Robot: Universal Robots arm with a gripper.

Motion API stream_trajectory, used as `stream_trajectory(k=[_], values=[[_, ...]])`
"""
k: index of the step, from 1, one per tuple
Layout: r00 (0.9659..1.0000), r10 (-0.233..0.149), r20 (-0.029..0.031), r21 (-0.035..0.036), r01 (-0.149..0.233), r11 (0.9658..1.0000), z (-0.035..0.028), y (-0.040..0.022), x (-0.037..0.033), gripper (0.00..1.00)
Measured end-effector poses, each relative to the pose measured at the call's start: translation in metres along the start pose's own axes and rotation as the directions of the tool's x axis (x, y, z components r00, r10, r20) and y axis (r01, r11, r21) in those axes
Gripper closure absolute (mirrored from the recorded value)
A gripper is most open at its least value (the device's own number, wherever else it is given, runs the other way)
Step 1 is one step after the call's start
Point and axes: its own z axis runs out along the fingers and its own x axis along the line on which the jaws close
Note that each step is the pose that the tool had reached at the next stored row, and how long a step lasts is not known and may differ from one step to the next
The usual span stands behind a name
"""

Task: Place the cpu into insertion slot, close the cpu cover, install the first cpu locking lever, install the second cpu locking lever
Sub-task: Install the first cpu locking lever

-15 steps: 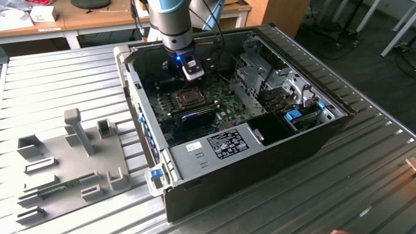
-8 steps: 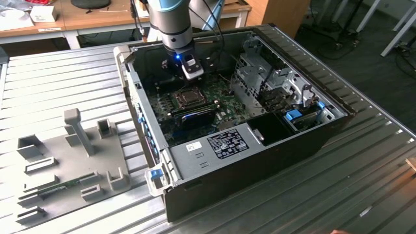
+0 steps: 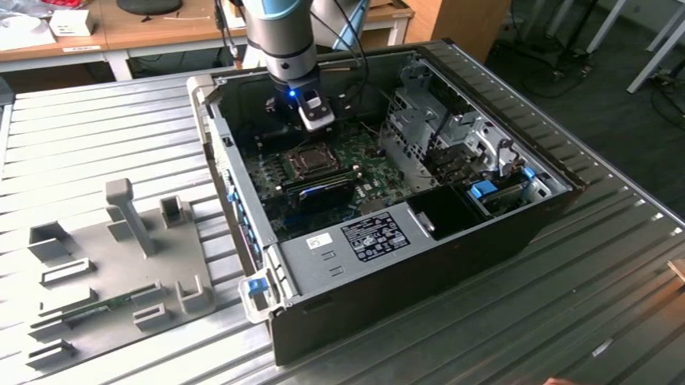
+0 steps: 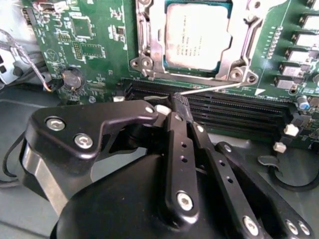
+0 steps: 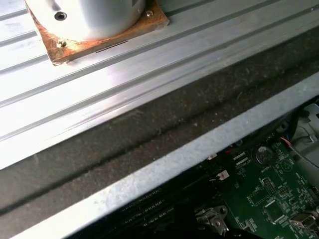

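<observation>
Nearest the lens in the second wrist view, the black gripper (image 4: 179,102) is seen with its fingers pressed together, the tip resting at the end of a thin silvery locking lever (image 4: 217,88) that runs along the edge of the socket, just above the long black memory slots (image 4: 234,112). Whether the lever is actually pinched cannot be told. Beyond the tip, the cpu (image 4: 198,35) is seated in the insertion slot (image 4: 148,63), and the cpu cover (image 4: 238,59) is laid flat around it, its silvery frame bordering the chip's grey top. Green motherboard (image 4: 94,45) surrounds the socket.

In the exterior view, the gripper (image 3: 311,120) is lowered into the open computer case (image 3: 428,241), just beside the socket (image 3: 310,160). The case is set on a ribbed metal table (image 3: 96,136), with a grey fixture plate (image 3: 118,265) lying close by toward the exterior view's left.
</observation>
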Motion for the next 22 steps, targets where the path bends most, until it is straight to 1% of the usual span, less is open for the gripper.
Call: stream_trajectory(k=[5,9,14,19,22], values=[[1.0,-0.001,0.0029,-0.002,0.001,1.0,0.0045,-0.0014,0.0007,0.9],[1.0,-0.001,0.0072,-0.0046,0.002,1.0,0.0087,-0.0026,0.0013,0.9],[0.9999,-0.002,0.0111,-0.0074,0.002,1.0,0.0121,-0.0035,0.0019,0.9],[0.9998,-0.003,0.0172,-0.0107,0.004,0.9999,0.0167,-0.005,0.0027,0.9],[0.9998,-0.004,0.0205,-0.0119,0.004,0.9999,0.0185,-0.0056,0.0029,0.9]])
